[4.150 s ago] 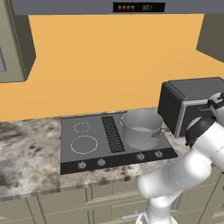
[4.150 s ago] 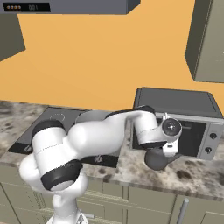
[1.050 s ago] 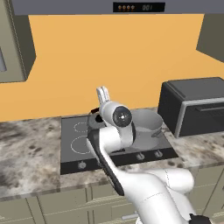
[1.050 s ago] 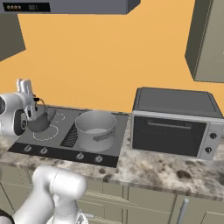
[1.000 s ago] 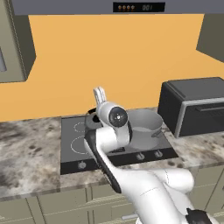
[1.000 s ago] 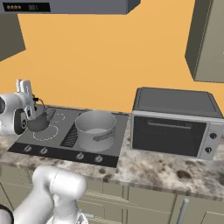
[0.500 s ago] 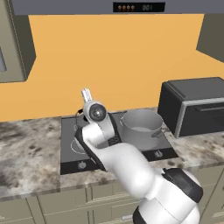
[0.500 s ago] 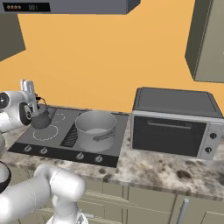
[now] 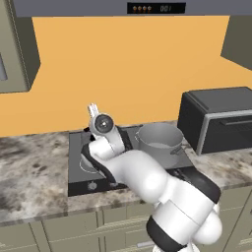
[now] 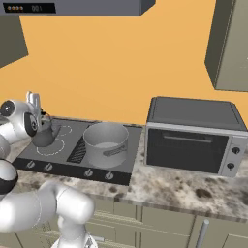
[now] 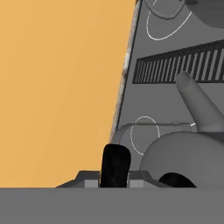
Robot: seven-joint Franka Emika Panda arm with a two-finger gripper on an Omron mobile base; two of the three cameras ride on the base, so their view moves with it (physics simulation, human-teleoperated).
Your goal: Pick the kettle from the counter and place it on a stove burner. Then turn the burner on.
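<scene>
Orange wall backs the stove; the arm covers its left half beside the pot. From the right, the kettle sits over the left rings, gripper above. Hand camera: fingers straddle the kettle handle, apparently clamped.

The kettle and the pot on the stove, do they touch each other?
Apart. Right base view: bare stove with the black grille shows between kettle and pot.

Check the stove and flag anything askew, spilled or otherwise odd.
Nothing spilled or damaged. The kettle is over the stove's left rings, with the gripper on its handle; whether it has touched down cannot be told. A pot sits upright on the right side, and the toaster oven stands square on the counter.
</scene>
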